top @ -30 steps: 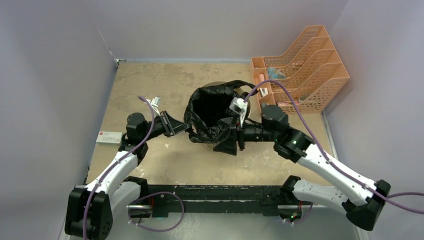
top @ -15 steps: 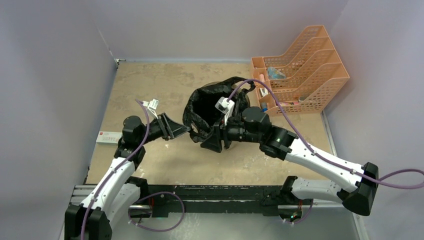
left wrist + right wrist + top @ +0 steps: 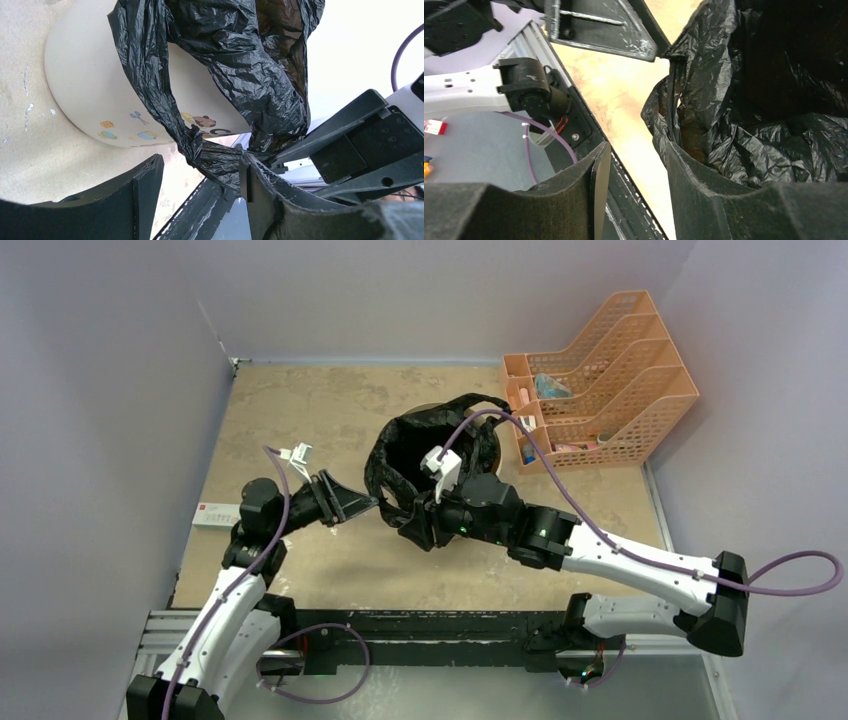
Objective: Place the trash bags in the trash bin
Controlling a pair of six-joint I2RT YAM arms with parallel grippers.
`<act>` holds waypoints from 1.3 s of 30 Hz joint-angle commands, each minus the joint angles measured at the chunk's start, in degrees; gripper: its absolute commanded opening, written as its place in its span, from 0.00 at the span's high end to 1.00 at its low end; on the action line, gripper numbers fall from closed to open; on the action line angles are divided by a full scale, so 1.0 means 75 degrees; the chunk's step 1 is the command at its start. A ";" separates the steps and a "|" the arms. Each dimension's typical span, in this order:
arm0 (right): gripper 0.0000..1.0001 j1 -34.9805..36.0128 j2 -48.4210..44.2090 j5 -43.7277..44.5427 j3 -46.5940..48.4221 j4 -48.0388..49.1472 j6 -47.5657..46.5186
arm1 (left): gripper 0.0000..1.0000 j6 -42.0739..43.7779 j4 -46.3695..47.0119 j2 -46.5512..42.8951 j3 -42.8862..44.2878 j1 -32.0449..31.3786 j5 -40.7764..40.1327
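Currently trash bag (image 3: 400,455) sits in trash bin (image 3: 85,80), counter (image 3: 300,410) centre, film over rim. Light, limp, slippery; pinch bunched fold (image 3: 210,160). Left fingers (image 3: 145,185), 8 o'clock, parted around fold, unclamped. Right fingers (image 3: 696,182), 6 o'clock, parted, empty.

We see the trash bag (image 3: 240,65) as thin black plastic film, glossy and heavily crinkled. The trash bin (image 3: 85,85) looks smooth, matt cream plastic. The worktop (image 3: 290,410) is mottled beige, matt and scuffed; the organiser (image 3: 640,390) is orange plastic mesh.
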 commanded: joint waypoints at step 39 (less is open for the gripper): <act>0.46 0.0129 -0.1159 -0.0864 -0.1672 0.1843 -0.0259 | 0.39 -0.1532 0.3691 0.1416 -0.0834 -0.0034 0.0502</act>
